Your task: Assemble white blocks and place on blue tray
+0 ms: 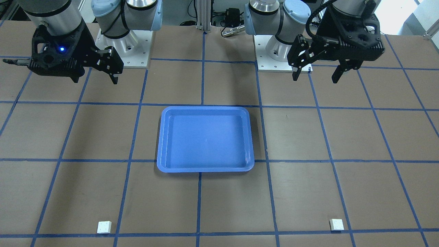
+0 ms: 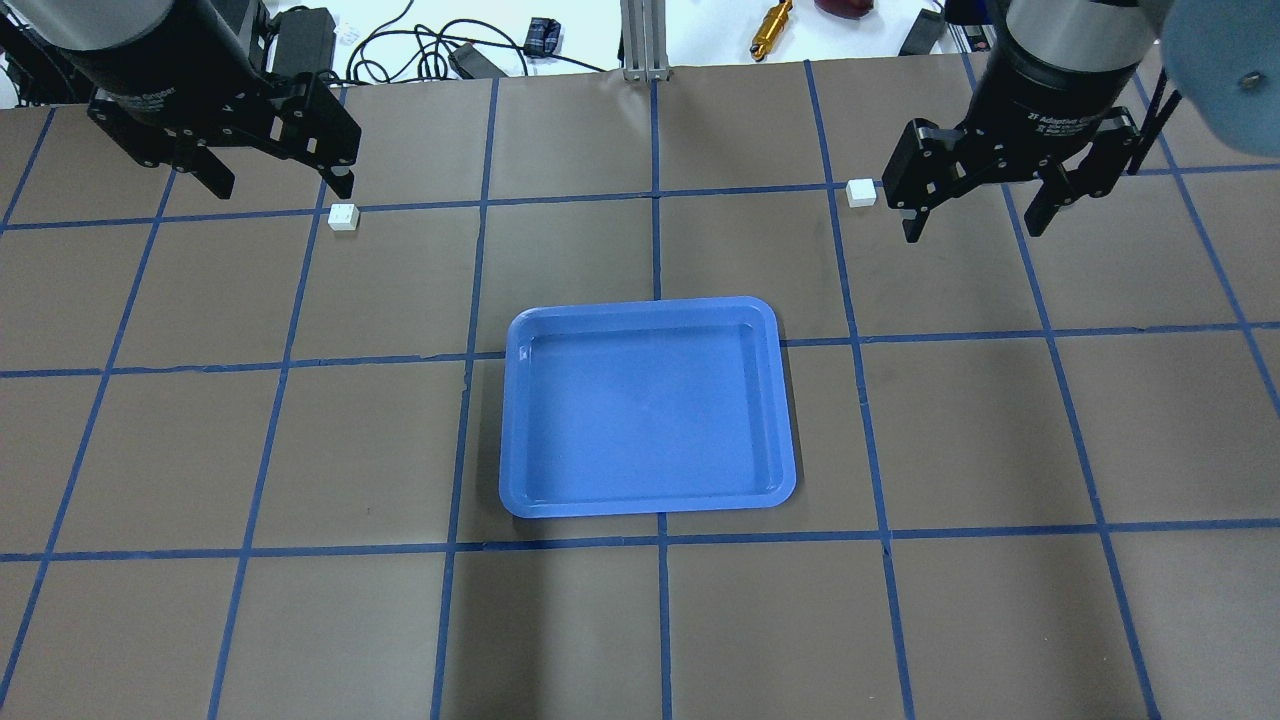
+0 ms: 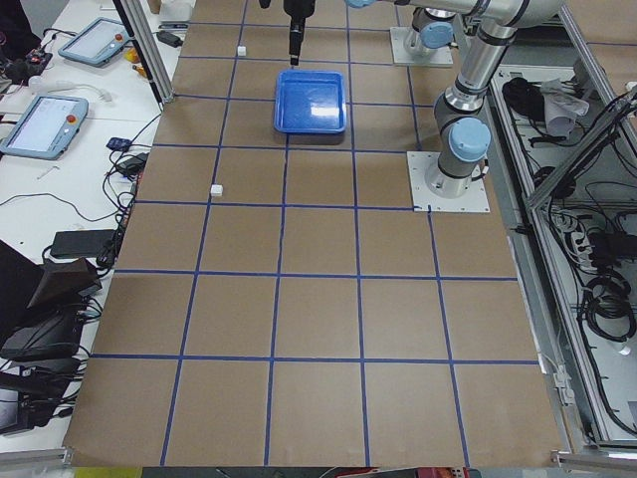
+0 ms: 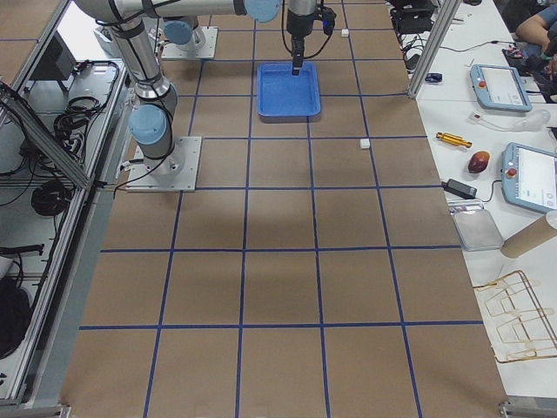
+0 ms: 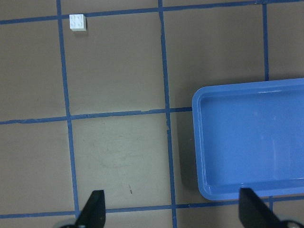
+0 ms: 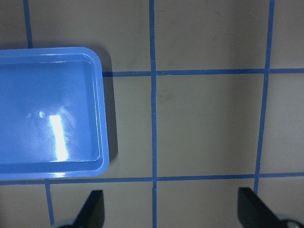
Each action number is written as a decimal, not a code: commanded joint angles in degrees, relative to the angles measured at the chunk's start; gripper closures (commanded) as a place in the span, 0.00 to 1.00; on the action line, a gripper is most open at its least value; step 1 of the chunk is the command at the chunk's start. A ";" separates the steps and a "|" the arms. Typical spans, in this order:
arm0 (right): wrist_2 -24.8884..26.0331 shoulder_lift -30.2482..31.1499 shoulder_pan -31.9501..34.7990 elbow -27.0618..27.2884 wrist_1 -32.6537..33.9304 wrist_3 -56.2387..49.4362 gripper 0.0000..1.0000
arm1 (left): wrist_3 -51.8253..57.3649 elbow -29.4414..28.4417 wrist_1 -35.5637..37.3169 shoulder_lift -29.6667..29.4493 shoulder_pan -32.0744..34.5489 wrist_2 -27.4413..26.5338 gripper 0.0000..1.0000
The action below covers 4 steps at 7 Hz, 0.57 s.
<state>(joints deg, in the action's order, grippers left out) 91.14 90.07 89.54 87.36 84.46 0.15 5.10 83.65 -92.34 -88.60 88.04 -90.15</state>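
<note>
The blue tray (image 2: 650,505) lies in the middle of the table and holds nothing; it also shows in the front view (image 1: 205,168). One white block (image 2: 343,217) sits on the far left part of the table, and the left wrist view shows it at the top left (image 5: 78,22). The other white block (image 2: 861,192) sits far right, but at the lower left in the front view (image 1: 104,227). My left gripper (image 2: 280,185) is open and empty, high above the table. My right gripper (image 2: 975,225) is open and empty, also held high. Each wrist view shows a tray corner (image 5: 197,142) (image 6: 105,142).
Blue tape lines (image 2: 655,250) divide the brown table into squares. Cables and a yellow tool (image 2: 772,20) lie past the far edge. The arm bases (image 1: 123,51) (image 1: 277,51) stand on white plates at the robot's side.
</note>
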 commanded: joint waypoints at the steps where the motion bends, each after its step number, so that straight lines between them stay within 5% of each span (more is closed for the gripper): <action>1: 0.00 -0.06 0.02 0.00 -0.61 0.11 0.00 | 0.00 0.02 -0.03 0.01 0.03 -0.02 0.00; 4: -0.70 -0.33 0.02 0.00 0.00 -0.50 0.00 | -0.09 0.28 -0.29 0.45 -0.06 0.07 0.00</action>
<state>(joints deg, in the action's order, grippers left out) 90.82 89.93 89.54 87.36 84.07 -0.04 5.00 83.75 -92.55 -88.28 88.12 -89.97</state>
